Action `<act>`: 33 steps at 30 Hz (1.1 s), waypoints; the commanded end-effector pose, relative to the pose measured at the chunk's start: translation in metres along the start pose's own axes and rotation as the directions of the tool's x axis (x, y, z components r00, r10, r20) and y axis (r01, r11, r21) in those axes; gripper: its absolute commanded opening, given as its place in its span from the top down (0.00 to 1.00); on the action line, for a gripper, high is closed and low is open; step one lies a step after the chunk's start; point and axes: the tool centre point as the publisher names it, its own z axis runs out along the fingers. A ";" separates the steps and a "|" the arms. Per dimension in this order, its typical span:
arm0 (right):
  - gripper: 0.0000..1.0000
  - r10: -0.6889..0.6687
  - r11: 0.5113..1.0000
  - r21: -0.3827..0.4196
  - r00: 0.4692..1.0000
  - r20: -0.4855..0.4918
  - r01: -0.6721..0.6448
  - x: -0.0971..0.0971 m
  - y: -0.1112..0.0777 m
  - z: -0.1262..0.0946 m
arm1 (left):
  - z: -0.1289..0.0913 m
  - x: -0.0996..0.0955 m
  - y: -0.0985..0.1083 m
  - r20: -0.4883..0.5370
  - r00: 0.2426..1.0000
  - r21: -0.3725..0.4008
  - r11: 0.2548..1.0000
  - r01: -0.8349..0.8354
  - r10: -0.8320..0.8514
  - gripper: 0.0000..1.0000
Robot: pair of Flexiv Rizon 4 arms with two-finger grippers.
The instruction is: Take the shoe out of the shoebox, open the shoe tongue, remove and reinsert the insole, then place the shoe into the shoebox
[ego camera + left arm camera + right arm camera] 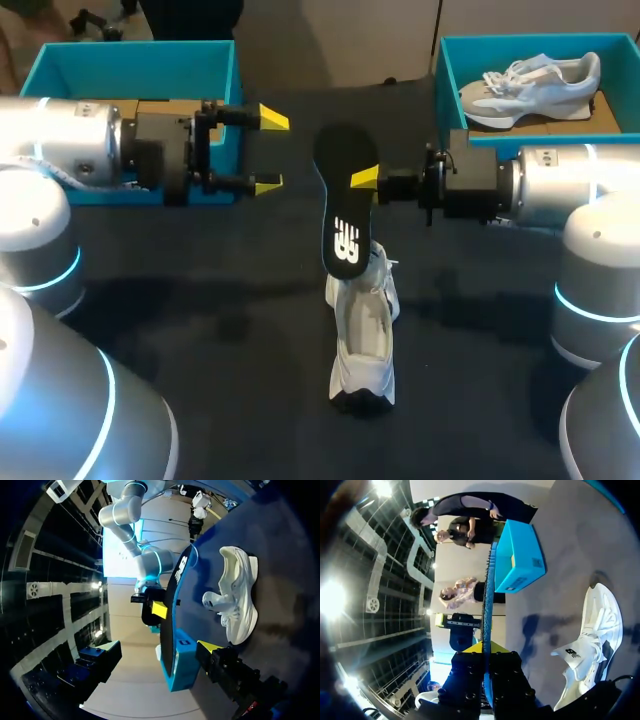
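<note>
Right end effector (364,180) is clamped on one long edge of the black insole (343,215), holding it over the white shoe (362,340) on the dark bench (220,320). Their long axes run nearly parallel, with the shoe below. Left end effector (268,150) is released, off to the side. The insole looks like thin, flexible foam and the shoe upper like soft mesh.

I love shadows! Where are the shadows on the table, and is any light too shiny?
Head view: soft shadows lie on the dark table left of the white shoe. Right wrist view: darker shadow blots on the table between the blue box and the shoe; strong glare from the ceiling lights. Left wrist view: only faint dark patches beside the shoe.
</note>
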 end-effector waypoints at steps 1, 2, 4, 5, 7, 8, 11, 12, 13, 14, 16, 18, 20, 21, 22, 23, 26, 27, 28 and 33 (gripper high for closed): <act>1.00 0.000 1.000 -0.002 1.000 0.001 0.000 -0.001 0.000 0.002 | 0.020 0.002 0.010 -0.005 1.000 0.010 1.000 0.004 -0.004 0.00; 1.00 0.000 1.000 -0.002 1.000 0.001 0.000 -0.001 0.000 0.002 | 0.023 0.002 0.010 -0.003 1.000 0.010 1.000 0.005 -0.005 0.00; 1.00 0.000 1.000 -0.002 1.000 0.001 0.000 -0.001 0.000 0.002 | 0.029 0.004 0.009 0.007 1.000 -0.004 1.000 -0.001 0.001 0.00; 1.00 0.000 1.000 -0.002 1.000 0.001 0.000 -0.001 0.000 0.002 | 0.031 0.005 0.010 0.009 1.000 -0.014 1.000 -0.002 0.002 0.00; 1.00 0.000 1.000 -0.002 1.000 0.001 0.000 -0.001 0.000 0.002 | 0.035 0.007 0.010 0.016 1.000 -0.022 1.000 -0.007 0.007 0.00; 1.00 0.000 1.000 -0.002 1.000 0.001 0.000 -0.001 0.000 0.002 | 0.037 0.008 0.011 0.017 1.000 -0.026 1.000 -0.006 0.007 0.00; 1.00 0.000 1.000 -0.002 1.000 0.001 0.000 -0.001 0.000 0.002 | 0.042 0.008 0.012 0.020 1.000 -0.022 1.000 -0.005 0.005 0.00; 1.00 0.000 1.000 -0.002 1.000 0.001 0.000 -0.001 0.000 0.002 | 0.044 0.009 0.012 0.020 1.000 -0.019 1.000 -0.005 0.005 0.00; 1.00 0.000 1.000 -0.002 1.000 0.001 0.000 -0.001 0.000 0.002 | 0.045 0.009 0.013 0.021 1.000 -0.016 1.000 -0.005 0.006 0.00; 1.00 0.000 1.000 -0.002 1.000 0.001 0.000 -0.001 0.000 0.002 | 0.047 0.009 0.013 0.023 1.000 -0.011 1.000 -0.005 0.005 0.00; 1.00 0.000 1.000 -0.002 1.000 0.001 0.000 -0.001 0.000 0.002 | 0.051 0.010 0.014 0.026 1.000 -0.007 1.000 -0.005 0.005 0.02; 1.00 0.000 1.000 -0.002 1.000 0.001 0.000 -0.001 0.000 0.002 | 0.053 0.012 0.015 0.033 0.999 0.001 1.000 -0.002 0.002 0.09; 1.00 0.000 1.000 -0.002 1.000 0.001 0.000 -0.001 0.000 0.002 | 0.054 0.014 0.015 0.054 0.999 0.010 1.000 -0.003 0.002 0.14; 1.00 0.000 1.000 -0.002 1.000 0.001 0.000 -0.001 0.000 0.002 | 0.054 0.014 0.015 0.054 0.999 0.010 1.000 -0.003 0.003 0.17; 1.00 0.000 1.000 -0.002 1.000 0.001 0.000 -0.001 0.000 0.002 | 0.054 0.015 0.015 0.056 0.998 0.011 1.000 -0.004 0.004 0.21; 1.00 0.000 1.000 -0.002 1.000 0.001 0.000 -0.001 0.000 0.002 | 0.054 0.015 0.015 0.069 0.998 0.016 1.000 -0.002 0.001 0.23; 1.00 0.000 1.000 -0.002 1.000 0.001 0.000 -0.001 0.000 0.002 | 0.052 0.011 0.012 0.079 0.997 0.025 1.000 -0.007 0.005 0.28; 1.00 0.000 1.000 -0.002 1.000 0.001 0.000 -0.001 0.000 0.002 | 0.052 0.010 0.010 0.080 0.997 0.026 1.000 -0.007 0.005 0.28; 1.00 0.000 1.000 -0.002 1.000 0.001 0.000 -0.001 0.000 0.002 | 0.053 0.010 0.008 0.081 0.997 0.029 1.000 -0.010 0.007 0.29; 1.00 0.000 1.000 -0.002 1.000 0.001 0.000 -0.001 0.000 0.002 | 0.056 0.008 -0.001 0.096 0.995 0.028 1.000 -0.013 0.010 0.40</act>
